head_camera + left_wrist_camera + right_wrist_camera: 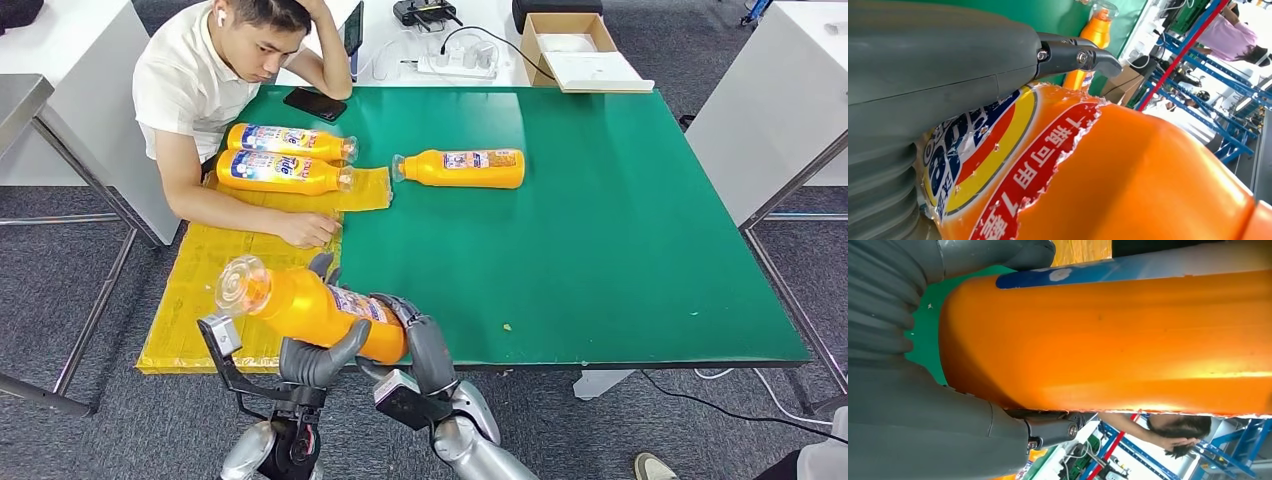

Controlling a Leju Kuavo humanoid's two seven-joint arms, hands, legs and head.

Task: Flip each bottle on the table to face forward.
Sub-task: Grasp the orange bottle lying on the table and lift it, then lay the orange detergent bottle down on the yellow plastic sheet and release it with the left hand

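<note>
Bottle in both hands, at the near-left corner of the green bench: we hold it lifted and tilted, cap end toward the left over the yellow mat. Our left hand lies open against its lower side and our right hand clasps the base end. In the left wrist view the torn front label faces that palm. Two bottles lie on the mat beside a seated person's forearm, and another bottle lies alone farther right. Our worry is slippage: the smooth plastic could slide as we turn it. How firmly the fingers bear is hard to judge, since the bottle hides most of them. It could also drop near the person's hand.
</note>
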